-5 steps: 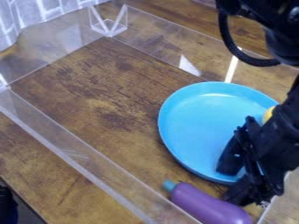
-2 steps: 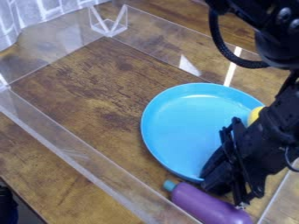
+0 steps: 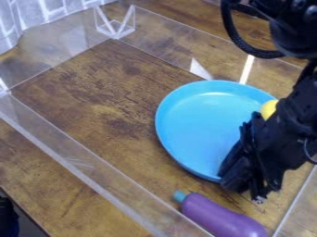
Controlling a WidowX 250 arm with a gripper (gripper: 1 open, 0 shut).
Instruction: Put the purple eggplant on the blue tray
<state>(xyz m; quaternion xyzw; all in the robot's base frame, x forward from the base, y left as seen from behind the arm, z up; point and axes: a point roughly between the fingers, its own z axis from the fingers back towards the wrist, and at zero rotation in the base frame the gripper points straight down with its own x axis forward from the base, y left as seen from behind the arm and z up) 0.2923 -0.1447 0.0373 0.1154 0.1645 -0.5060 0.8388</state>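
Brown wood shows on the bench [image 3: 87, 88] inside a clear plastic barrier [image 3: 74, 153], whose walls, I judge, keep loose pieces within my reach. To its right the blue tray [image 3: 198, 125] lies flat, its wide face up, ready to receive. The purple eggplant [image 3: 223, 218] rests on its side just off the tray's lower edge, beside the barrier, teal stem cap toward the left. The dark claw [image 3: 242, 183] points down at the tray's rim, apart from the eggplant; I cannot tell whether it is spread or clenched, or whether it grips the rim. Farthest right, a yellow object [image 3: 268, 109] sits at the tray's edge, partly hidden by my arm.
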